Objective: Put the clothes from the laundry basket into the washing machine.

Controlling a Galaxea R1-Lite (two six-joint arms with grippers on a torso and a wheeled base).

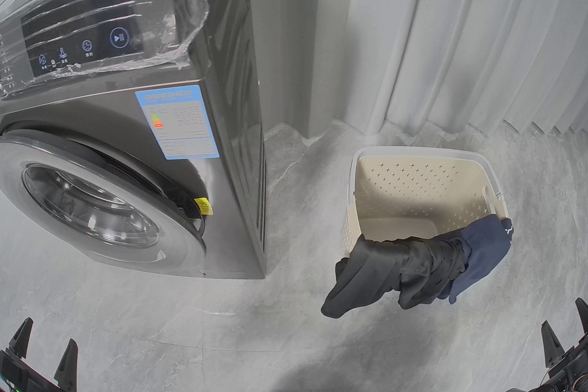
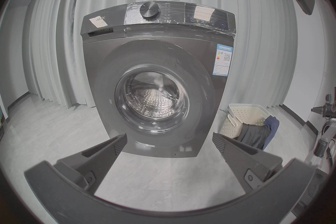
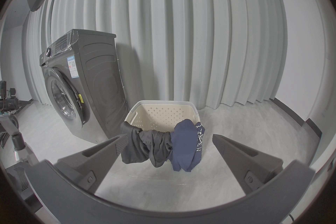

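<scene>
- I found the dark grey garment (image 1: pixel 392 271) and the navy blue garment (image 1: pixel 487 249) draped side by side over the near rim of the cream perforated plastic laundry basket (image 1: pixel 422 152), hanging down its outer wall.
- Their combined long axis ran along that rim, crosswise to the approach of the right gripper (image 3: pixel 169 137), and they lay straight ahead of it, well apart.
- The right arm was the nearer. The left gripper (image 2: pixel 168 136) faced the dark grey front-loading washing machine (image 1: pixel 233 105).
- Both sets of jaws stood wide apart, holding and touching nothing.
</scene>
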